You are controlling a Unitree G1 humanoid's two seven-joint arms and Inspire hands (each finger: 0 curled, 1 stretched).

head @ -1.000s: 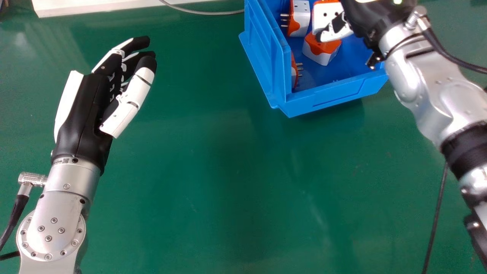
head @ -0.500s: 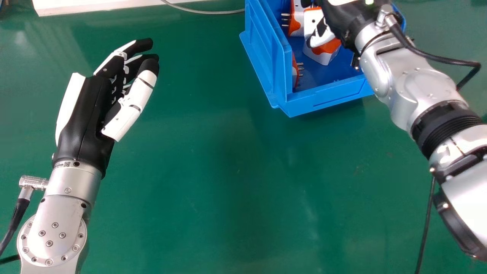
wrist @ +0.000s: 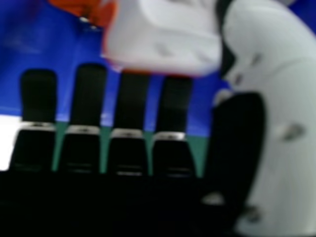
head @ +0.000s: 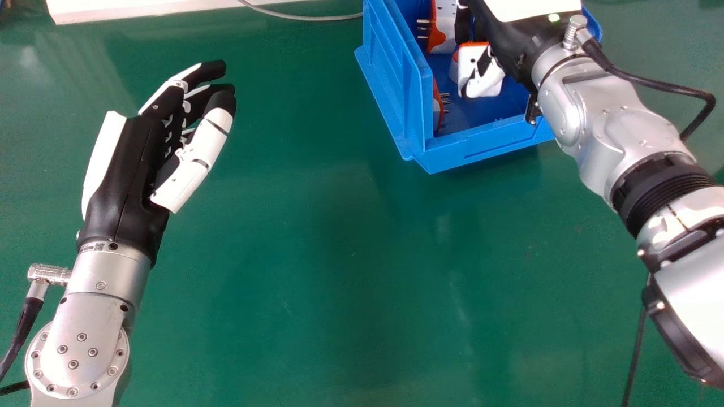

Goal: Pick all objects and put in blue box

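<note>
Ok so in the head view I'm seeing the right hand (head: 512,42) hanging over the blue box (head: 481,148), and a white-and-orange adapter (head: 469,63) is sitting inside the box walls, partly behind the thumb. Another adapter (head: 445,28) is lying toward the box's far left corner, and one with its prongs showing (head: 438,110) is resting by the box's left wall. The left hand (head: 127,164) is idling well left of the box, fingers loosely spread. Switching to the right hand view, I'm getting straight fingers and a thumb standing off from them, but the hand is still closed on the adapter, only about to open, with the adapter showing at the fingertips, over the box. It's still touching them. My read: I'm on the letting-go step, and the next move is calling for a straight lift out of the box, thumb kept wide so I'm not dragging the adapter or clipping the rim.
</note>
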